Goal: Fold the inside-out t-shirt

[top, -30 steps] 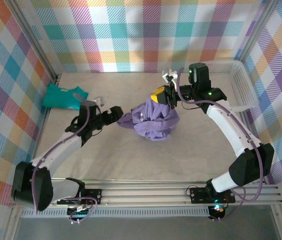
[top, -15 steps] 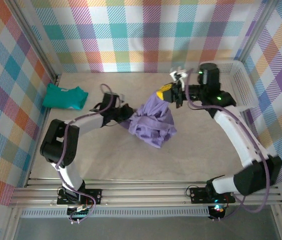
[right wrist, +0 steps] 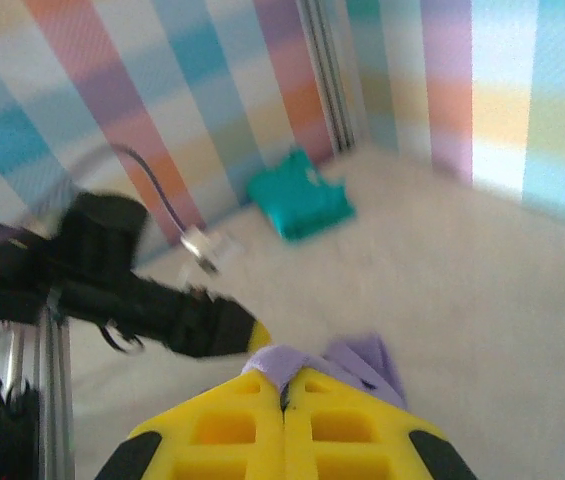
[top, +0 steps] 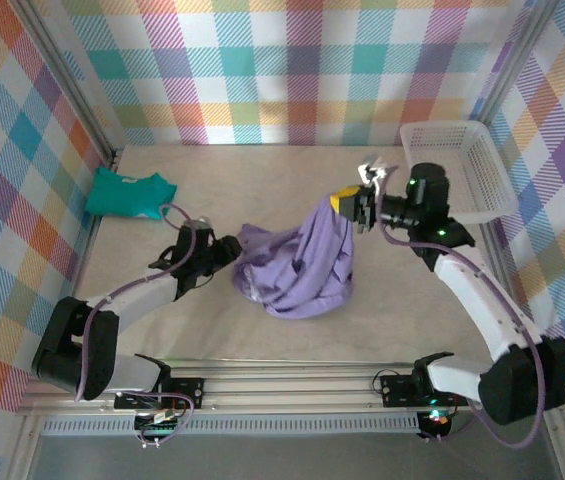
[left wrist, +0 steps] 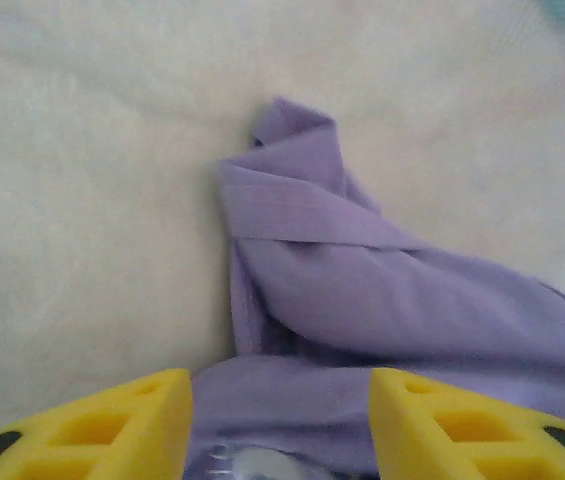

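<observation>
Since 1 s ago: the right pincer (top: 348, 206) has shifted right w/ the cloth. The t-shirt (top: 297, 265) has gone from a tight bunch to a wider drape. The left pincer (top: 230, 250) sits lower, at the shirt's left edge.

Top view: the t-shirt is mid-worktop (top: 412, 320), peaked up at the right pincer and fanning down-left to a rumpled hem just beside the left pincer. The right pincer is clamped on the peak. Can't tell the left pincer's gap from here. A teal garment (top: 127, 193) lies far left, well apart. A white basket (top: 462, 165) is at the far right, behind the right arm.

Left wrist: close-up the top view lacks. The left pincer (left wrist: 282, 425) has yellow fingers (left wrist: 112, 420) standing partway apart. Purple t-shirt (left wrist: 362, 290) cloth lies in the gap and runs ahead and to the right. A folded band of it points away over the bare worktop (left wrist: 82, 200). Cloth isn't visibly pinched, and I can't tell if the fingers touch it.

Right wrist: the right pincer (right wrist: 284, 420) has its fingers pressed tight together, w/ a tuft of t-shirt (right wrist: 337, 360) poking out past the tips, so it's gripping the shirt. Beyond it are the left arm (right wrist: 112, 290) w/ its yellow tip, blurred, and the teal garment (right wrist: 299, 195) by the plaid wall.
</observation>
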Controlling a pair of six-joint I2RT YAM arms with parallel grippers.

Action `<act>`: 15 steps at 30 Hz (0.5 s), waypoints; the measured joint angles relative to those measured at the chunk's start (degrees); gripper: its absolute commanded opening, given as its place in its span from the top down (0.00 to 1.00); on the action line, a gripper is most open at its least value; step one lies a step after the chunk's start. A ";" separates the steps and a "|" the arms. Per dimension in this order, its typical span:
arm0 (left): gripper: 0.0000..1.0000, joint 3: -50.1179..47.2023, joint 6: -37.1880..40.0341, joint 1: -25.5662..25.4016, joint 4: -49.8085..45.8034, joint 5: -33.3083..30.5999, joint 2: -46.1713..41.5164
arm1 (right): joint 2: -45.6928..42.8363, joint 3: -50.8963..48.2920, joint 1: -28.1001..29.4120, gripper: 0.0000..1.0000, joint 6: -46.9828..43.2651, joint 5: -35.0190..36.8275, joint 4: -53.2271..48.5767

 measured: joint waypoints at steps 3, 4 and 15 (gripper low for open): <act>0.26 -2.91 3.89 -4.37 -2.84 -3.82 -3.61 | 0.83 -4.31 -0.02 1.00 -3.10 1.05 -4.20; 0.23 -3.34 5.14 -5.64 -3.58 -4.22 -5.03 | 0.44 -5.57 0.00 1.00 -3.74 1.09 -4.70; 0.36 21.33 15.19 -12.39 -11.89 9.73 12.00 | -8.68 -11.56 0.00 1.00 -3.15 2.93 -5.01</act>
